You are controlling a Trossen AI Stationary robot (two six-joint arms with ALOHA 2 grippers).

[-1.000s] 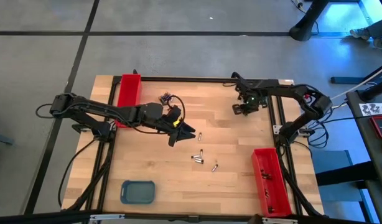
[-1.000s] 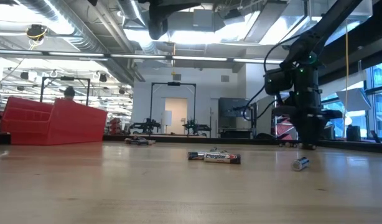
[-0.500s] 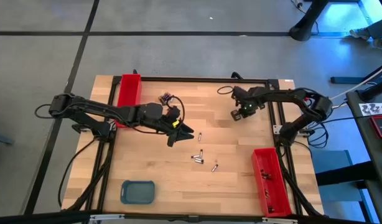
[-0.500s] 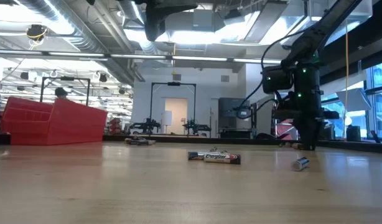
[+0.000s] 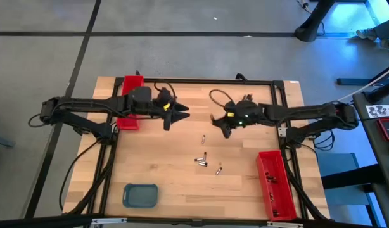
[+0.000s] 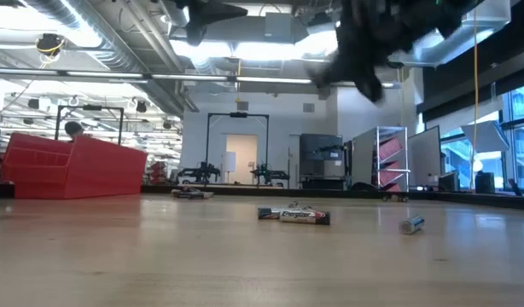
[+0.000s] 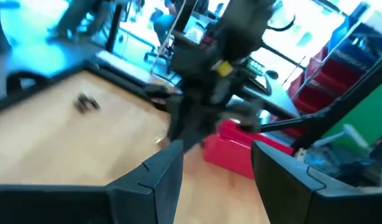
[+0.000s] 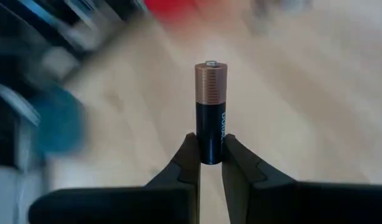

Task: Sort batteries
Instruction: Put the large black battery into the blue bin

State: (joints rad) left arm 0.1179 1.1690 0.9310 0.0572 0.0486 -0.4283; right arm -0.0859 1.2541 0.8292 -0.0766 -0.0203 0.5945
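Holding one battery (image 8: 210,112) clamped upright between our right gripper (image 8: 209,158) fingers, we hang above the middle of the table (image 5: 156,171). Our left gripper (image 5: 180,114), fingers apart, hovers near the red tray (image 5: 129,101). Some other batteries (image 5: 204,158) lie loose on the wood, nearer the front.

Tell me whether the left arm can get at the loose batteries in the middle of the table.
Probably yes: the left gripper is open and empty, with bare table between it and the batteries.
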